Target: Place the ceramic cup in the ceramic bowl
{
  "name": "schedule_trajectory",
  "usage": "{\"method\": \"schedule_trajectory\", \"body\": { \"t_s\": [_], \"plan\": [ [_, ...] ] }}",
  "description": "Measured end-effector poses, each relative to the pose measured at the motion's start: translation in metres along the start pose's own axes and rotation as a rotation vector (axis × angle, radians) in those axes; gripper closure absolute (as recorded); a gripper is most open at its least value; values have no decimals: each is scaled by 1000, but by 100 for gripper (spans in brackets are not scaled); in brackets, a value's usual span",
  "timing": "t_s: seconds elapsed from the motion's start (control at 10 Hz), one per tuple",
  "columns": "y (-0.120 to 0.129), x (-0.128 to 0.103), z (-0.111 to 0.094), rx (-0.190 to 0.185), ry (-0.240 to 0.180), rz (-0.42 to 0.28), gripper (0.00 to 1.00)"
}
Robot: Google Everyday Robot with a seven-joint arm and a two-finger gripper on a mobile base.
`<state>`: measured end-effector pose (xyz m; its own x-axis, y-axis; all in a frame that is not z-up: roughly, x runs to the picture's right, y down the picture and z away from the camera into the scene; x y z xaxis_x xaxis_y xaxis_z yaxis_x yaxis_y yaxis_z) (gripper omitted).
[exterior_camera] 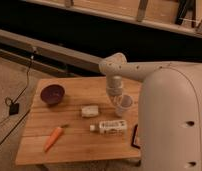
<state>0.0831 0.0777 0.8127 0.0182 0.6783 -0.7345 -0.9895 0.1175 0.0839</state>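
The ceramic cup [125, 104], small and white, is at the right side of the wooden table [74, 150]. My gripper [118, 98] comes down from the white arm onto the cup's left rim and is shut on it. I cannot tell whether the cup rests on the table or hangs just above it. The ceramic bowl [52, 94], dark maroon and round, sits near the table's far left corner, well to the left of the cup and gripper.
A small white box [90, 110] lies mid-table between bowl and cup. A white labelled bottle [110, 127] lies on its side in front of the cup. An orange carrot [54, 138] lies front left, a dark flat packet [135, 136] at the right edge. My white body fills the right side.
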Motion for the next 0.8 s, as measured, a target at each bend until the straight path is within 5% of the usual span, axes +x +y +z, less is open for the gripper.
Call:
{"method": "schedule_trajectory", "body": {
  "t_s": [0.8],
  "plan": [
    [108, -34, -43, 35, -86, -258, 100]
  ]
}}
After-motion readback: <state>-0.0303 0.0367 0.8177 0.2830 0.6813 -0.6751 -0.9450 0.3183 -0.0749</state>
